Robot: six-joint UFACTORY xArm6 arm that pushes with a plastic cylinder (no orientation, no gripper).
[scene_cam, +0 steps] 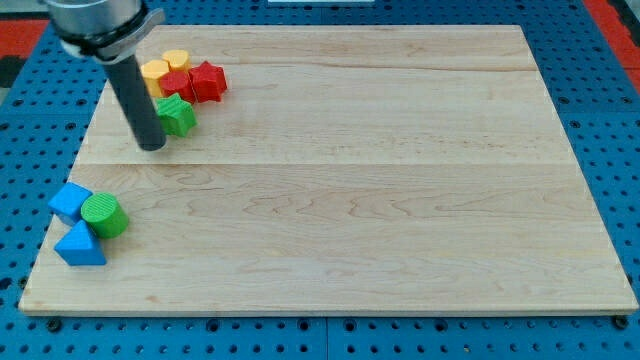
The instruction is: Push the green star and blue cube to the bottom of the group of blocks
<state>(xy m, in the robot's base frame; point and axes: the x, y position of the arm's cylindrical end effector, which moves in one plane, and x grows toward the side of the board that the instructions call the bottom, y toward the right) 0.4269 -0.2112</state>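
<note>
The green star point(177, 115) is found near the board's top-left corner, below the red and yellow blocks, with my tip point(152, 146) set just at its left, holding nothing. The blue cube point(70, 201) is seen near the bottom-left corner, well apart.

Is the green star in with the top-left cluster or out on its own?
In. The green star sits against the red blocks at the cluster's bottom edge; my tip rests just left of it.
</note>
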